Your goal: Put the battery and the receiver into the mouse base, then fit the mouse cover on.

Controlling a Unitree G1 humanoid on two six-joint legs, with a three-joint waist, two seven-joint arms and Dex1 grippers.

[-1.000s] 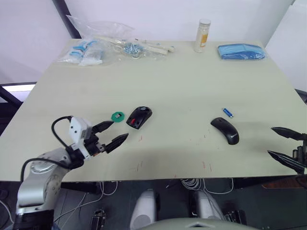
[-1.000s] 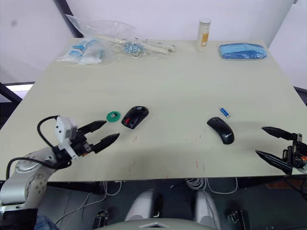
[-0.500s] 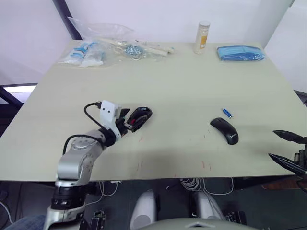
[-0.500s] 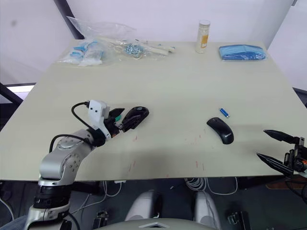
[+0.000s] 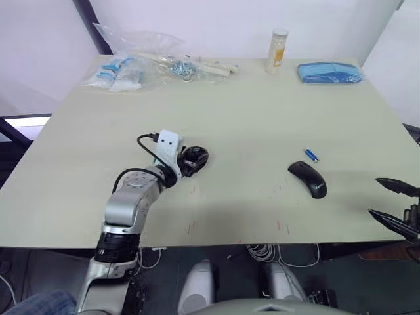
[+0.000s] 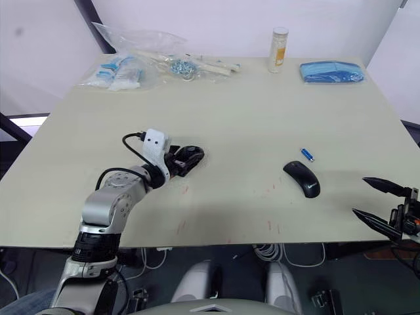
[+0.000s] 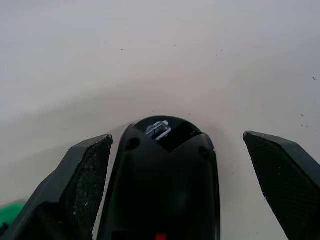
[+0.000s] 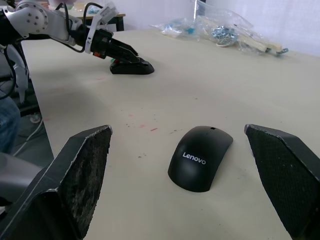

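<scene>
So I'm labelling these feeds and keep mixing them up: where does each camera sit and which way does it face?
Left and right eye views: head, looking down over the table; both arms show.
Left wrist view: along the open left claw, straddling the mouse base.
Right wrist view: along the open right claw, facing the mouse cover.
Shared: the right wrist view also catches the left claw at the mouse base.

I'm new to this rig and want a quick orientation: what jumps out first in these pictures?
The left gripper stands out, its open black fingers straddling the black oval mouse base with red markings, left of the pale table's centre. Toward the right lies the glossy black curved mouse cover, with the small blue cylindrical battery just beyond it. The right gripper hangs open at the table's right edge.
</scene>
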